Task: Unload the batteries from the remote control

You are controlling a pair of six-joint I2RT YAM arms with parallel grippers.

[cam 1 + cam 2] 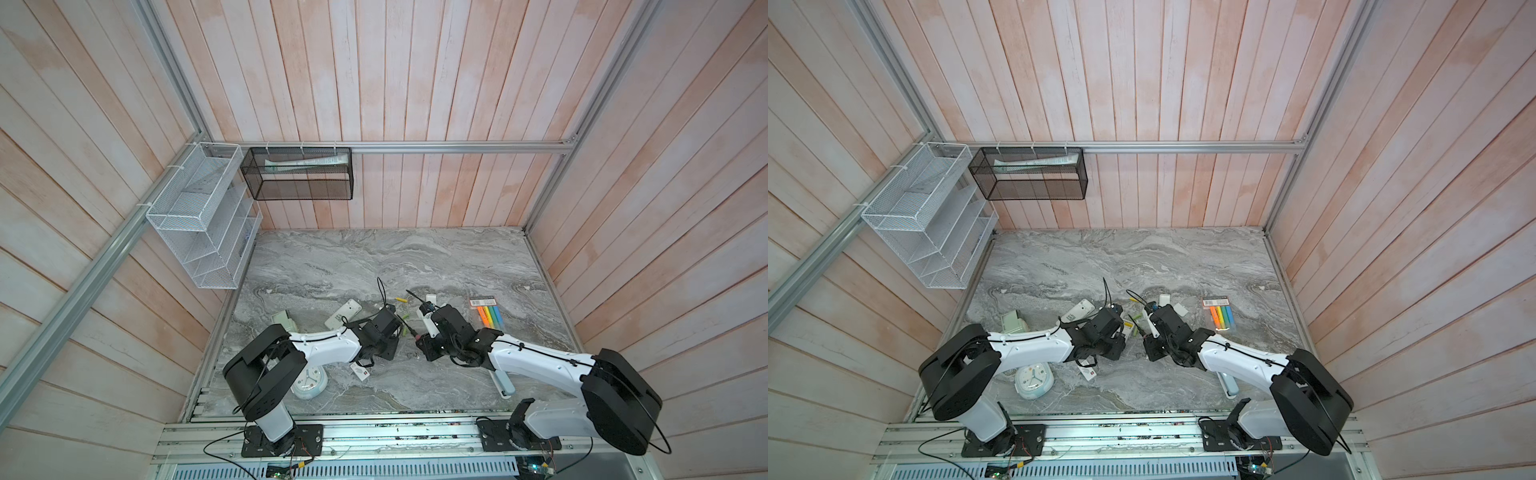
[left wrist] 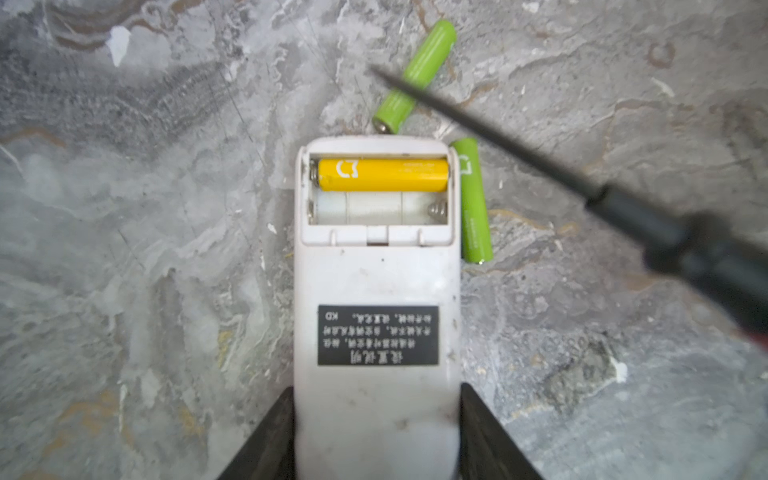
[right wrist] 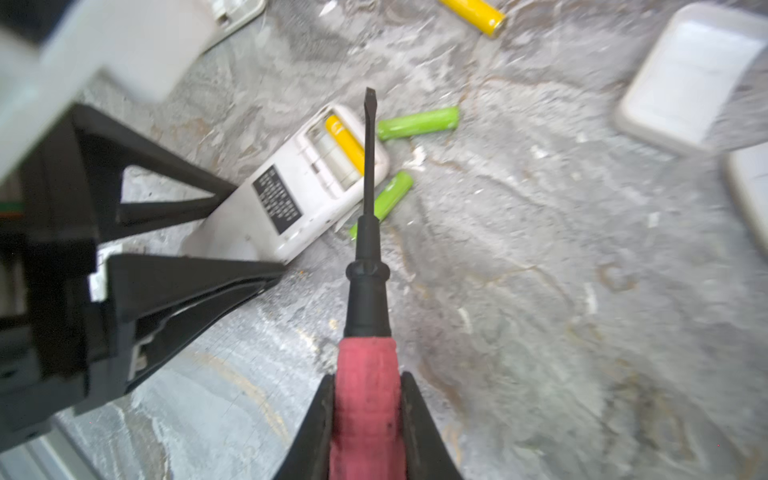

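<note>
The white remote control (image 2: 376,270) lies back up on the marble, its battery bay uncovered. My left gripper (image 2: 376,399) is shut on its lower end, one finger on each side. One yellow battery (image 2: 382,174) sits in the far slot and the near slot is empty. Two green batteries lie loose: one (image 2: 473,203) along the remote's side, the other (image 2: 415,75) beyond its end. A second yellow battery (image 3: 478,12) lies farther off. My right gripper (image 3: 365,382) is shut on the red-handled screwdriver (image 3: 365,291), whose tip (image 3: 369,93) hovers over the bay's edge.
A second white remote (image 1: 343,316) lies to the left of the left wrist. White covers (image 3: 685,79) lie beyond the batteries. A highlighter pack (image 1: 488,313) lies at the right, a clock (image 1: 307,384) under the left arm. A pale blue tool (image 1: 503,384) lies under the right arm.
</note>
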